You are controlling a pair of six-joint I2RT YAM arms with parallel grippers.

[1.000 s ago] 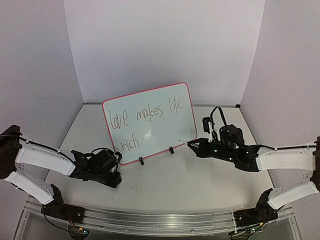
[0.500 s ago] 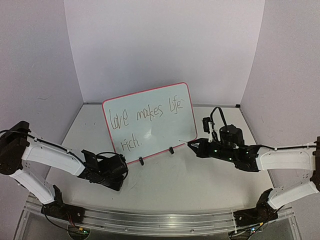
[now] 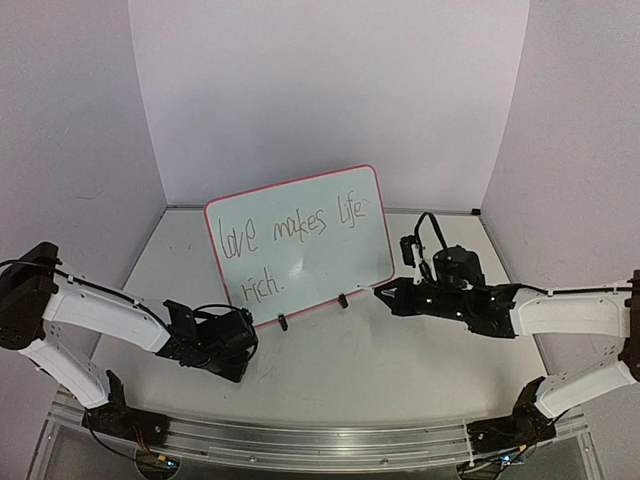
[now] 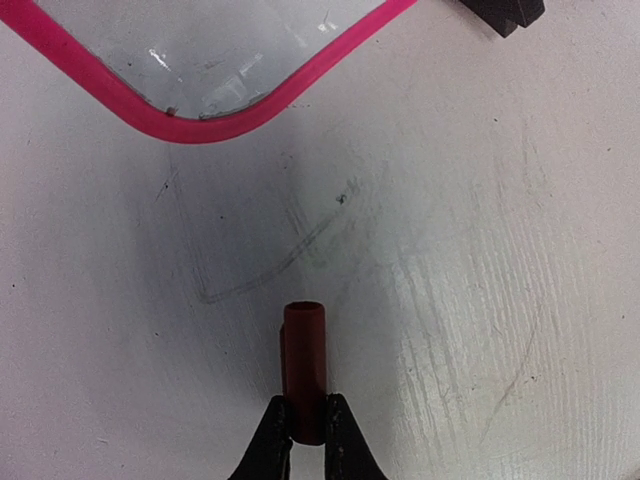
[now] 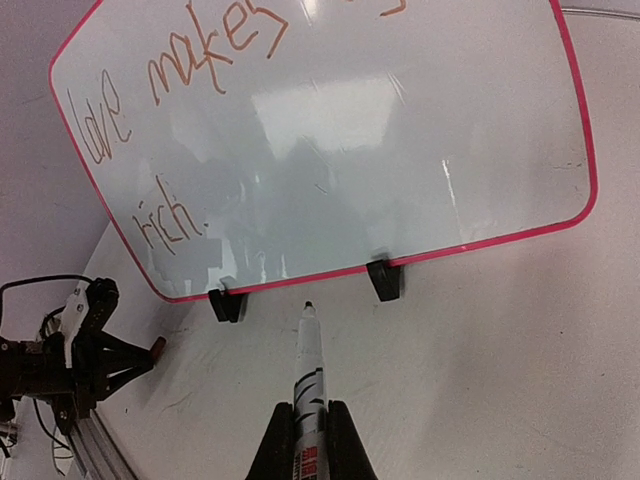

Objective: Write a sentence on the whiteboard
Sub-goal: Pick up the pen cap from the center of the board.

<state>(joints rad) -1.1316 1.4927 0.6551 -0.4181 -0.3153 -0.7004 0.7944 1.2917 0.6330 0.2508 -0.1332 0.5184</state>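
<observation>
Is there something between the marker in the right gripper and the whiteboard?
Nothing visible. The right gripper holds the marker pointing at the whiteboard, at its lower edge between the two feet. Only bare table lies between.

White whiteboard (image 3: 340, 250), pink frame (image 4: 200, 131), brownish sentence (image 3: 297, 228); dark red cap (image 4: 304, 365); white marker (image 5: 307, 375).

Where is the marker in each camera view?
Top external: marker right of centre, in the right gripper, tip by the lower right corner of the whiteboard.
Left wrist: not in it.
Right wrist: bottom centre, pointing up.
Shared landmark: the whiteboard's pink frame.
</observation>
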